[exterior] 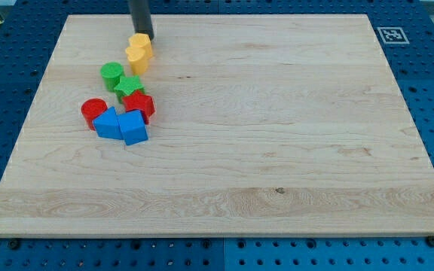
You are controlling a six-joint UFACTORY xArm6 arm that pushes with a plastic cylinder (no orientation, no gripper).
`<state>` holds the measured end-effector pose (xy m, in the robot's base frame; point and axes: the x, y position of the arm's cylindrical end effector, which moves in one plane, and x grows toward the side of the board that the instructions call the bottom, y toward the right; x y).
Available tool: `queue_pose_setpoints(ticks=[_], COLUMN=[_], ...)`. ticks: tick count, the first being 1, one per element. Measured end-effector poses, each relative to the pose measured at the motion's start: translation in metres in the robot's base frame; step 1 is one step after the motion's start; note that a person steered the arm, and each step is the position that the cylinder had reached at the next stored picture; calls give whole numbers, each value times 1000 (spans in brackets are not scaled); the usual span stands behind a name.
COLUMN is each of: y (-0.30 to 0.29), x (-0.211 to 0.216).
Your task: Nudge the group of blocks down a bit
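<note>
Camera view | my tip (145, 37) touching yellow block (139, 50) | wooden board (277, 150)

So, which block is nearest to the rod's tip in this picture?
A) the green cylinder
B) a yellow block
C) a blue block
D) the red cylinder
B: my tip stands just above the yellow blocks at the top of the cluster, touching or nearly so.

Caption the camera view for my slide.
My tip touches the yellow block atop the cluster on the wooden board.
</note>
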<state>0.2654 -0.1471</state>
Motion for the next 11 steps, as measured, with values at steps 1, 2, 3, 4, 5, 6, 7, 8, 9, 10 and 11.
queue_pose_setpoints(ticks=[1,2,3,4,5,6,7,8,9,10,11], y=[-13,-13,-17,-39,-47,-43,-34,-34,-48,-56,-9], x=[31,49,56,57,69,85,105,115,95,60,52])
